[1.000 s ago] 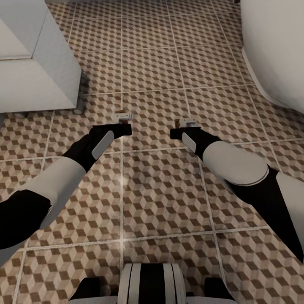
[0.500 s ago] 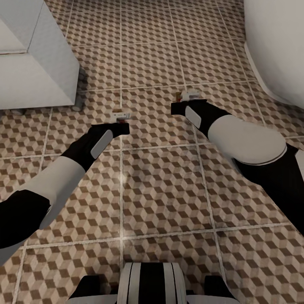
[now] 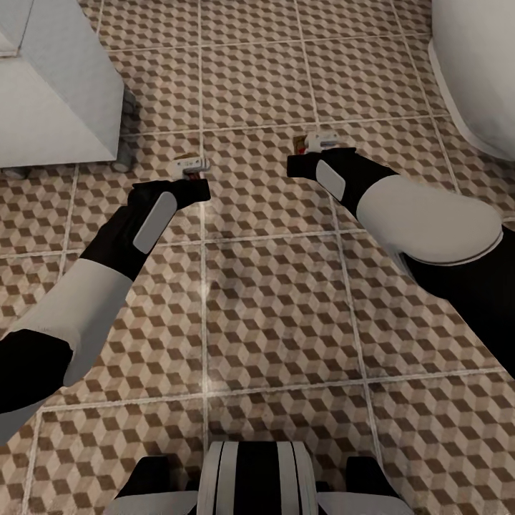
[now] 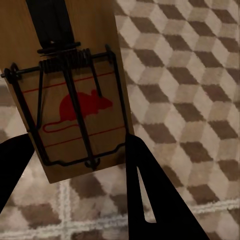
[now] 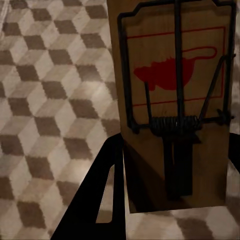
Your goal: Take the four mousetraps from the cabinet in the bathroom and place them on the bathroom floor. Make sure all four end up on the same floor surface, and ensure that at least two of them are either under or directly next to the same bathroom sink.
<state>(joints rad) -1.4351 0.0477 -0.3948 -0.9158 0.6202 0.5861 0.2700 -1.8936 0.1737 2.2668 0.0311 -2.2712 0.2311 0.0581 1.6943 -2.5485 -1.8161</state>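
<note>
Wooden, light and stiff, a trap [image 4: 75, 100] sits clamped in the left claw [image 3: 192, 180], another [image 5: 175, 100] in the right claw [image 3: 315, 150], above the floor [image 3: 272, 300], best pinched by board edges.

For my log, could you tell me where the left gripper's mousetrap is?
The mousetrap sits clamped in the left gripper, above the bathroom floor, near the white unit.

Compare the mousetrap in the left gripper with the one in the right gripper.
The left mousetrap is seen by its wrist camera with the coil spring above the red mouse print; the right mousetrap shows its spring below the print. In the head view, the left gripper sits nearer the robot than the right gripper. Both are tan boards with dark wire, each gripped above the cube-patterned floor.
</note>
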